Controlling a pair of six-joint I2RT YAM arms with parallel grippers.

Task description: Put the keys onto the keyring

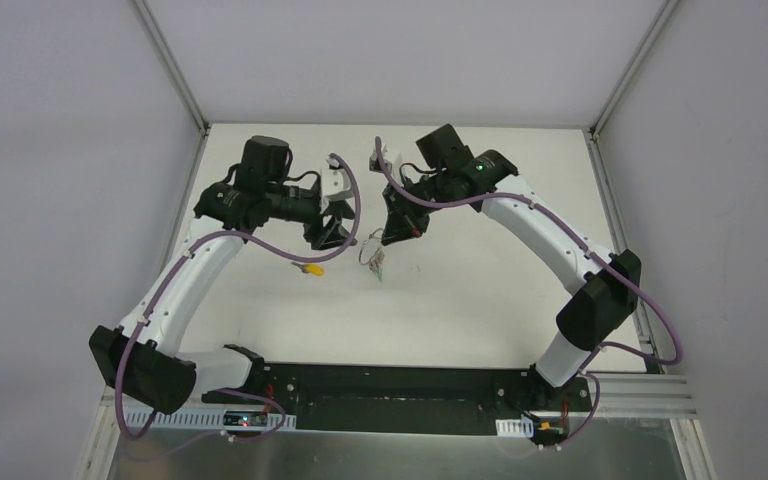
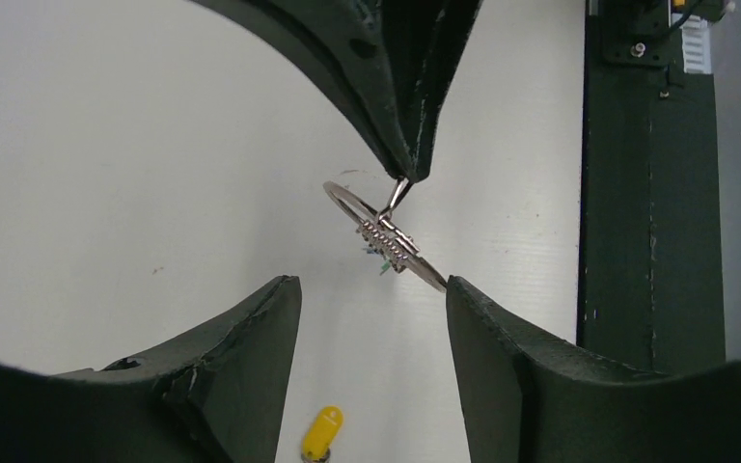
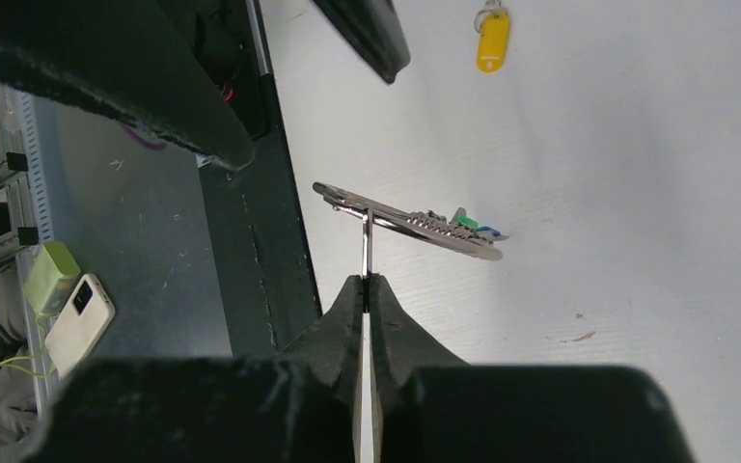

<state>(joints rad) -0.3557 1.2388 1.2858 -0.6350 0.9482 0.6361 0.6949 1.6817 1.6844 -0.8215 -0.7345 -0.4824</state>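
Silver, thin and stiff as spring wire: keyring [image 3: 347, 198], light enough to swing at any nudge, slick on bare metal, coil probably tight enough to need prying apart. Best taken by the rim opposite the fan of small keys [image 3: 434, 224], or by one flat blade, never by the loose bundle.

Hangs edge-on between both grippers, carried through a silver piece [image 3: 367, 246] joined to it, likely one of its own small keys.

Right gripper [image 3: 367, 280]: clenched tight on that piece, tips just under keyring in its own view, arm arched in from keyring's right.

Left gripper [image 2: 371, 286]: spread apart, grasping nothing, jaws flanking keyring's lower end; touching or just short, cannot tell. Arm arched in from keyring's left.

Green-headed key [image 3: 463, 220] tucked among the fan beside a blue-headed key [image 3: 487, 231]; threaded on or merely resting there, cannot tell.

Yellow-headed key [image 2: 321, 431] lying loose, well apart from keyring, off to its left. Small plastic head, thin blade: apt to skid or flip, best nipped across the head with the hole kept free.
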